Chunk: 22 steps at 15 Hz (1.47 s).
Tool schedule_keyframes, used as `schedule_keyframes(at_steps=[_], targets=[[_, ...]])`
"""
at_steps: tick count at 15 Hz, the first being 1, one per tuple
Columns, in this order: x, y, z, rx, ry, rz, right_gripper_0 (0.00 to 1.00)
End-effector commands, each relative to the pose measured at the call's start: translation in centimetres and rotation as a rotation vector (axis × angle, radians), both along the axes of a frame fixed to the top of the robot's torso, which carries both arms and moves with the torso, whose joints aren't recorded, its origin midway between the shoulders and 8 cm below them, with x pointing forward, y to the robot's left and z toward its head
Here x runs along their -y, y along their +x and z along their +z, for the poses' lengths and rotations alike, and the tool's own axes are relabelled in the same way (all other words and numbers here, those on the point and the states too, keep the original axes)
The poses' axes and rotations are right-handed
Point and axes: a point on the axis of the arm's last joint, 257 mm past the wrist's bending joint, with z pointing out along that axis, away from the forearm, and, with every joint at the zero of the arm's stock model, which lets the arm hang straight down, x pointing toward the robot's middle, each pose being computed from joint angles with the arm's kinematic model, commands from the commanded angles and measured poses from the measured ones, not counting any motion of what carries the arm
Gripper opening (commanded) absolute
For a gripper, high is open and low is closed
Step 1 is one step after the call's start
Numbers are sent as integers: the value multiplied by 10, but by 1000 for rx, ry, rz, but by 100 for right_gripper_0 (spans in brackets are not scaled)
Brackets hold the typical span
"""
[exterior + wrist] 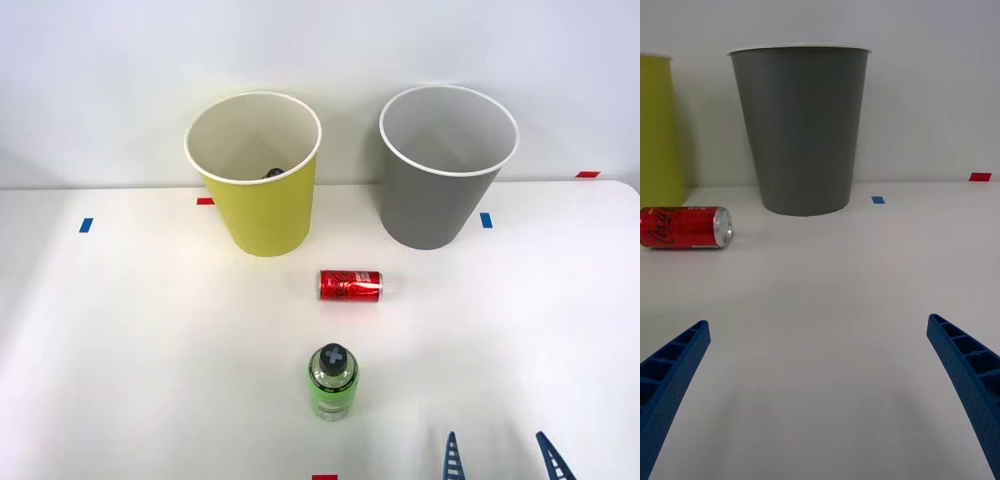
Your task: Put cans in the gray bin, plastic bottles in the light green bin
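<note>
1. Two items lie loose on the white table [120,340], so the sorting is partway: a dark cap [273,173] peeks over the rim inside the light green bin [262,205], probably a bottle already dropped in.
2. The light green bin, a smooth tapered cup, stands near the far edge, left of the gray bin [437,190] of like shape.
3. The red soda can [350,285], glossy metal, lies on its side mid-table, before the gap between them.
4. The green plastic bottle [333,382] stands upright nearer the front edge.
5. The right gripper [497,457] waits at the front edge, ribbed blue fingers [670,367] spread and empty; next it must reach left.
</note>
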Motion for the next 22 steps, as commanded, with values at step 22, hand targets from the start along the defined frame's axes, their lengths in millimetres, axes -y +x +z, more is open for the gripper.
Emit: schedule_keyframes(at_steps=[22], targets=[[1, 0, 0, -1, 0, -1, 100]])
